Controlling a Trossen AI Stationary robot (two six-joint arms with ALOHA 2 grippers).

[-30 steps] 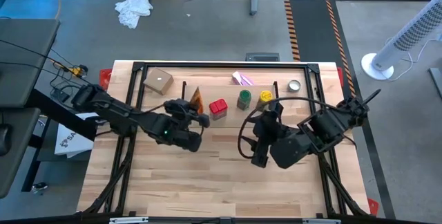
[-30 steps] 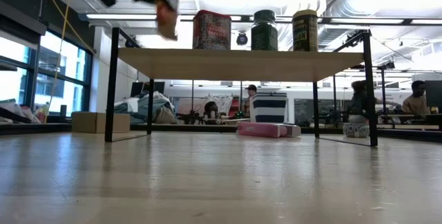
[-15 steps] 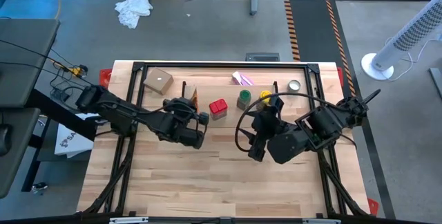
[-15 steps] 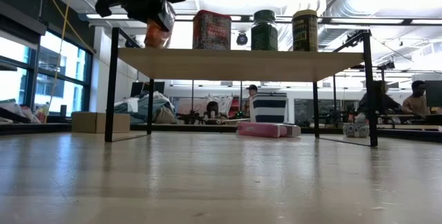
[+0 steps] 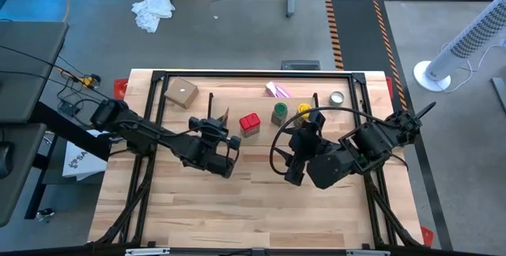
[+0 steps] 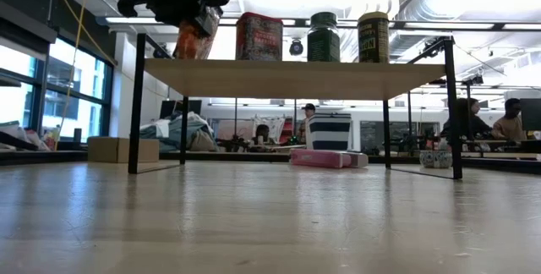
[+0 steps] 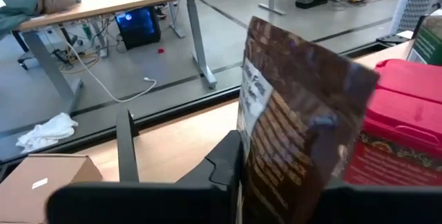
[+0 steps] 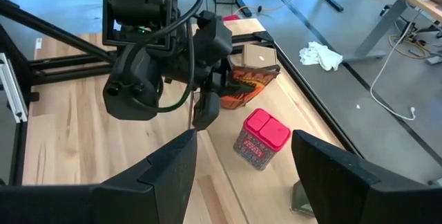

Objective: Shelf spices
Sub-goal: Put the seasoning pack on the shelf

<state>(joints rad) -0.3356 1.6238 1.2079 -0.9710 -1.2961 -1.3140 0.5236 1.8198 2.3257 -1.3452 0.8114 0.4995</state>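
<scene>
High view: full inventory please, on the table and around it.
table: 1, light wood, centre
shelf: 1, wood top, black legs, far half of table
red container: 1, on shelf
green-lidded jar: 1, on shelf
yellow jar: 1, on shelf
orange packet: 1, shelf end nearest box, gripped
pink packet: 1, behind shelf
tin: 1, silver, far right
box: 1, tan, far left
rag: 1, white, floor
fan: 1, white, floor
left gripper: shut on orange packet
right gripper: open, empty
</scene>
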